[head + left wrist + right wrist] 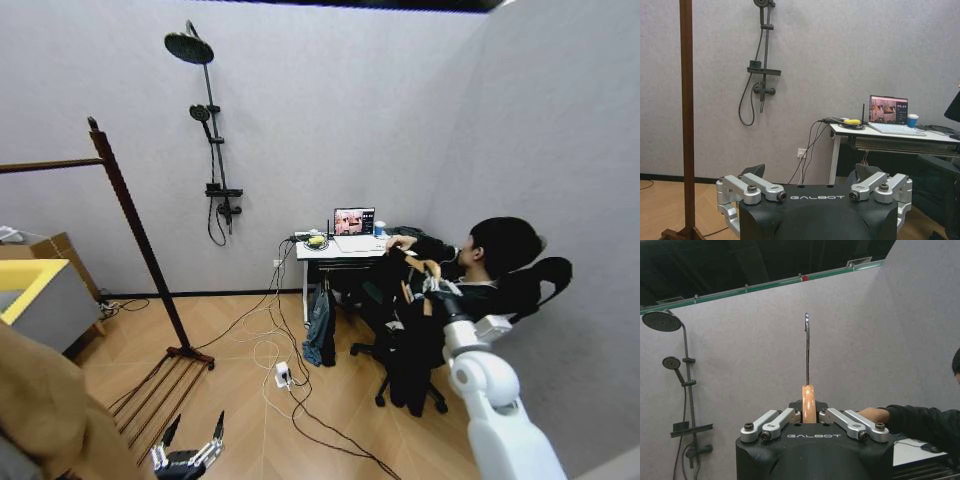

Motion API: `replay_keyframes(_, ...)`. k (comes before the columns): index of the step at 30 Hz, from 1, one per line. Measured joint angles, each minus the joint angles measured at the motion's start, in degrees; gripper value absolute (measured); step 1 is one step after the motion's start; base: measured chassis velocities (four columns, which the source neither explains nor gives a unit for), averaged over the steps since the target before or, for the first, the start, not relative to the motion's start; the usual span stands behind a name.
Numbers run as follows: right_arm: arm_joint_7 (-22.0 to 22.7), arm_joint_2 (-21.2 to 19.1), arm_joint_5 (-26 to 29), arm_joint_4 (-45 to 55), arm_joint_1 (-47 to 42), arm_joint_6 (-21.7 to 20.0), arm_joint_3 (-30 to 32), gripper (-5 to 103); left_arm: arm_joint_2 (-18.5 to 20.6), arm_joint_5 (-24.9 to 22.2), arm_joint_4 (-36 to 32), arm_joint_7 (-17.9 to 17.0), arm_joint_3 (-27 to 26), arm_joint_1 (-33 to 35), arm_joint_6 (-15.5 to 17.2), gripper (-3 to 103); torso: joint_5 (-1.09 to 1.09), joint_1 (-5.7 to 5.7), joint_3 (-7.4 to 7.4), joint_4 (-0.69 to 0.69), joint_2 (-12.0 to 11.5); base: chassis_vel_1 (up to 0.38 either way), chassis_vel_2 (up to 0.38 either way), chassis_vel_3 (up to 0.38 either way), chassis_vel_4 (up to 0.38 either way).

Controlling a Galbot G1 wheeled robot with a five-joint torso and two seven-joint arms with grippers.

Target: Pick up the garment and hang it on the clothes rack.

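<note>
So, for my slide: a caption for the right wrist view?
Right tool shut on a wooden hanger, hook upright against a grey wall.

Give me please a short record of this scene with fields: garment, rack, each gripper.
garment: black T-shirt on a wooden hanger, hanging below the right gripper
clothes rack: dark wooden rack, on the robot's left, top bar bare where visible
right gripper: raised, shut on the hanger's neck, hook upright
left gripper: held out level at about desk height, open, holding nothing

The right gripper (432,285) holds the black garment (412,365) at right; the clothes rack (135,235) stands far left.
</note>
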Motion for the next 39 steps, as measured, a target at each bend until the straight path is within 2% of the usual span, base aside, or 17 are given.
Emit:
replay_keyframes(7,0.2,1.0,-2.4,2.8,-2.7,1.0,-5.4,10,0.0,0.0,0.0,0.0,0.0,0.0,0.0,100,0.0,0.0,0.0,0.01,0.0,0.0,0.0,0.0,0.0)
replay_keyframes(16,0.1,0.7,-2.6,3.6,-4.2,0.2,-4.7,10,0.0,0.0,0.0,0.0,0.0,0.0,0.0,100,0.0,0.0,0.0,0.0,0.0,0.0,0.0,0.0,0.0)
replay_keyframes(39,-3.6,1.3,-3.3,2.3,-7.4,2.7,-4.1,10,0.0,0.0,0.0,0.0,0.0,0.0,0.0,100,0.01,0.01,0.0,-0.01,0.0,-0.073,0.069,0.077,-0.074)
